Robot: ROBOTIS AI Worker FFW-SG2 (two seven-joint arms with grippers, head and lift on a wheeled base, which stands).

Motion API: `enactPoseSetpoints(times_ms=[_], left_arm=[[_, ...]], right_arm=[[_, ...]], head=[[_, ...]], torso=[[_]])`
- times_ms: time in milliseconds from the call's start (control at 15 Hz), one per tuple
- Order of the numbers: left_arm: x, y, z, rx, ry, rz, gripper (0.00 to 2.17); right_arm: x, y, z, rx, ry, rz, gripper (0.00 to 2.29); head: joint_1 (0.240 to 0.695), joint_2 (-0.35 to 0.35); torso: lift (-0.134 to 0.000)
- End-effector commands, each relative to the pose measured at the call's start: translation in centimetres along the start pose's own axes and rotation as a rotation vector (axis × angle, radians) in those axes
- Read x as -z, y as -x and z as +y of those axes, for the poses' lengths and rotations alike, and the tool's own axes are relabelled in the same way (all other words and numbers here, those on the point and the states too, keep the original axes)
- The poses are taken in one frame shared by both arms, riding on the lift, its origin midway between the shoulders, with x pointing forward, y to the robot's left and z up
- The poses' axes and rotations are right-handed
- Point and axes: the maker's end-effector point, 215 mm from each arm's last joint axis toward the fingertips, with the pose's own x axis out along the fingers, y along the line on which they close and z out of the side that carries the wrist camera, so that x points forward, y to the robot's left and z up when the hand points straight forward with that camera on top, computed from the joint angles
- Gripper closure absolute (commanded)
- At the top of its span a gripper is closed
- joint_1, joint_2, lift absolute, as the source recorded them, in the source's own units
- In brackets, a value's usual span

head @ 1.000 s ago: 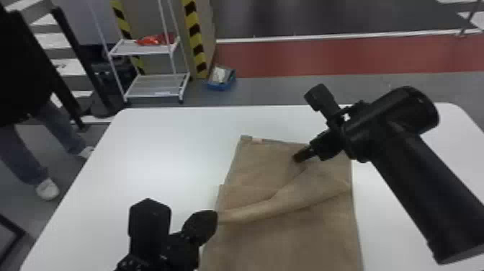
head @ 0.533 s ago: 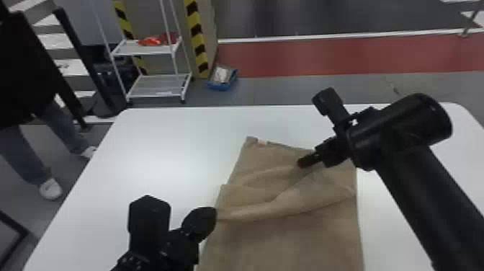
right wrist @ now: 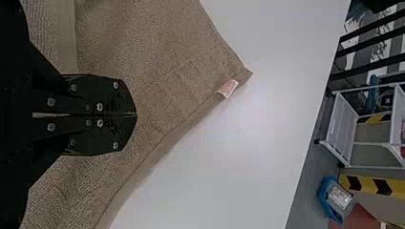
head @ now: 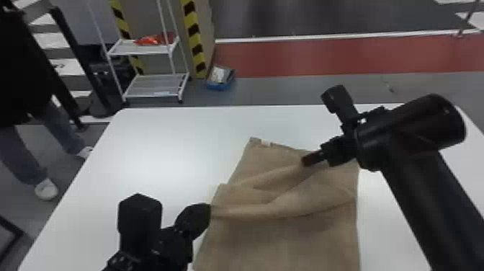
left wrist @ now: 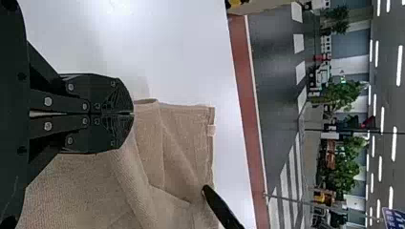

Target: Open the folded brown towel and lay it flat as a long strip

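The brown towel [head: 288, 238] lies over the table's middle and front, with raised folds slanting across it. At its left edge my left gripper [head: 206, 216] is shut on the fabric; in the left wrist view that gripper [left wrist: 133, 113] has its tips together at a fold of the towel [left wrist: 184, 143]. Farther back, my right gripper [head: 307, 160] is shut on the towel near its far edge, a crease running from its tips. The right wrist view has the right gripper [right wrist: 136, 114] with tips together against the towel [right wrist: 167, 86], whose labelled corner lies flat on the table.
The white table [head: 162, 144] shows bare left of the towel and along its far side. Beyond the table stand a white shelf rack [head: 155, 86] and a blue box [head: 220, 77] on the floor.
My right gripper has shifted slightly to the right, and the towel's far part has moved with it. The fold between the grippers has tightened and new creases have formed. The left gripper has hardly moved.
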Motion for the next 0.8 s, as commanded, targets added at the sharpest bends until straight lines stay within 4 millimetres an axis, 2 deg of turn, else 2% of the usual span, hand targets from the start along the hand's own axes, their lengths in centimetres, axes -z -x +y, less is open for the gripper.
enactPoseSetpoints(times_ms=[0,333,467,533,600,733], left_arm=[[-0.1,0.3,0.2,-0.005,-0.001,-0.003,1.45],[0.0,0.4,-0.4,0.003,0.004,-0.001,1.45],[0.0,0.4,-0.4,0.002,0.003,-0.001,1.45],[0.0,0.4,-0.4,0.004,0.004,-0.001,1.45],[0.1,0.4,-0.4,0.004,0.003,0.001,1.45],[0.1,0.4,-0.4,0.003,0.003,0.002,1.45]], right_arm=[[0.4,0.3,-0.6,0.013,-0.017,-0.003,1.37],[2.0,0.3,-1.1,0.056,-0.026,0.020,1.36],[1.7,0.7,-1.3,0.097,-0.017,-0.007,0.71],[1.3,0.7,-1.3,0.096,-0.014,-0.015,0.50],[1.0,0.8,-1.5,0.107,-0.008,-0.022,0.34],[-0.7,0.8,-1.6,0.119,0.027,-0.073,0.29]], head=[[0.695,0.111],[0.695,0.098],[0.695,0.090],[0.695,0.086],[0.695,0.082],[0.695,0.082]], torso=[[-0.123],[-0.123],[-0.123],[-0.123],[-0.123],[-0.123]])
